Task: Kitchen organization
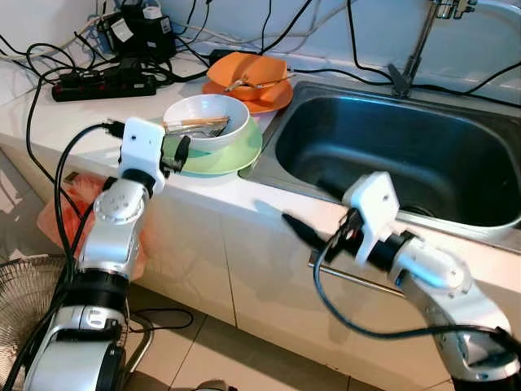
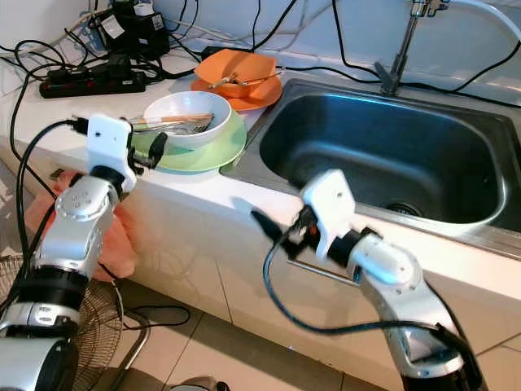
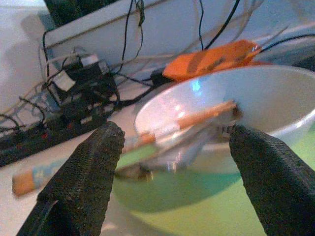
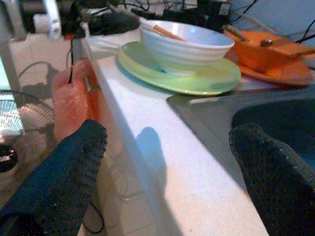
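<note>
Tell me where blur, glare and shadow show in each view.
Left wrist view: the white ceramic bowl and wooden chopsticks are soft and smeared. Right wrist view: sharper, with a blue-tinged shadow on the white countertop. Left eye view: soft glare along the steel sink wall.

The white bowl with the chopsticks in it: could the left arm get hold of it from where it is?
Probably yes: the left gripper is open right beside the white bowl, nothing between them.

Faucet [image 1: 423, 32] top getting cut off by upper edge; utensils [image 3: 187, 128] in white bowl [image 1: 207, 120] blurring.
</note>
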### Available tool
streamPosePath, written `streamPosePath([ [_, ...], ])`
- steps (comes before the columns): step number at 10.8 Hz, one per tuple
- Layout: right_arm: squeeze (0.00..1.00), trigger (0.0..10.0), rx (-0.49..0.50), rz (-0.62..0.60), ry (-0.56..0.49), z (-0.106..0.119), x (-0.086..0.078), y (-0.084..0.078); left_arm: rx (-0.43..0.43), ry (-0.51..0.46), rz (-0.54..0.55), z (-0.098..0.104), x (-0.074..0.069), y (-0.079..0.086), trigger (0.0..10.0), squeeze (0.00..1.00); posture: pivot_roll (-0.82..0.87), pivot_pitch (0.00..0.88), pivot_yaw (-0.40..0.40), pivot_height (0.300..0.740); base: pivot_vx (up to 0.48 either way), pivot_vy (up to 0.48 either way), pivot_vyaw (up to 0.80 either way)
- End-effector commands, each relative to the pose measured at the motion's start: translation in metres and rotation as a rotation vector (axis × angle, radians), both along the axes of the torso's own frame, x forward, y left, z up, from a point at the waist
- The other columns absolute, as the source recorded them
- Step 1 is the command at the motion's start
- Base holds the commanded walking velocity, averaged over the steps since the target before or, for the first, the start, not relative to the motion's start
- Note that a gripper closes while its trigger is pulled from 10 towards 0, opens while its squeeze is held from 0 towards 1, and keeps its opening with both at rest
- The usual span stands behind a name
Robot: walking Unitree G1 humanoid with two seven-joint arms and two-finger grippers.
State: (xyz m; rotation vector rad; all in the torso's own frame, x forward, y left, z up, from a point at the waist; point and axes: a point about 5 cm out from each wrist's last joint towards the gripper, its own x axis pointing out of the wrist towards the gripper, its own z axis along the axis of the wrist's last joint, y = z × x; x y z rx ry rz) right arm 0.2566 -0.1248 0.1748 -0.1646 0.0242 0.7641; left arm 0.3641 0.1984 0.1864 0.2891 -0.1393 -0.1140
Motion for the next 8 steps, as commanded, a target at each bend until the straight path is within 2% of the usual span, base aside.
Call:
streamPosePath([
  [1, 0.0, 10.0, -0.009, 0.021, -0.02, 0.006, -0.003, 0.002, -0.01, -0.024, -0.018, 0.008, 0.003, -0.003, 10.0, 0.0, 0.11, 0.018, 0.058, 0.74, 0.0, 0.0, 0.0],
  [4, 0.0, 10.0, -0.003, 0.026, -0.014, 0.005, -0.005, 0.005, 0.002, -0.043, -0.04, 0.015, 0.005, -0.008, 10.0, 0.0, 0.11, 0.024, 0.062, 0.74, 0.0, 0.0, 0.0],
  [7, 0.0, 10.0, -0.008, 0.029, -0.018, 0.004, -0.006, 0.006, 0.008, 0.009, -0.083, 0.007, 0.006, -0.015, 10.0, 0.0, 0.11, 0.024, 0.064, 0.74, 0.0, 0.0, 0.0],
  [8, 0.0, 10.0, -0.008, 0.029, -0.017, 0.004, -0.006, 0.007, 0.01, 0.026, -0.1, 0.006, 0.006, -0.016, 8.0, 0.0, 0.11, 0.024, 0.064, 0.74, 0.0, 0.0, 0.0],
])
